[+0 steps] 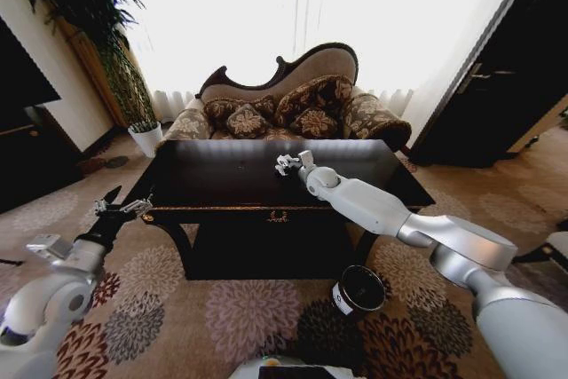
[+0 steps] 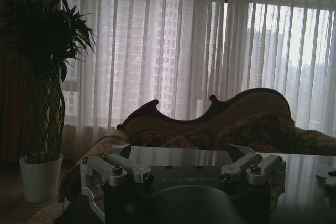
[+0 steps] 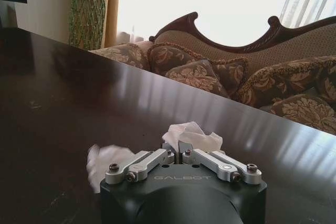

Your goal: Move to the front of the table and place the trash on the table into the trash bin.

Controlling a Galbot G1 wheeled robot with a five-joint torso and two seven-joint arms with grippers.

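From the head camera, the right gripper [image 1: 286,163] reaches over the middle of the dark wooden table [image 1: 222,185], while the round trash bin [image 1: 358,291] stands on the carpet below and nearer the robot, on that arm's side, so the carry should run back and down. The left wrist camera has the left gripper [image 2: 184,174] spread wide and empty off the table's left corner, the farther arm by my reckoning. The right wrist camera shows the right fingers nipped together on a white paper wad [image 3: 192,135], a second wad on the gloss beside.
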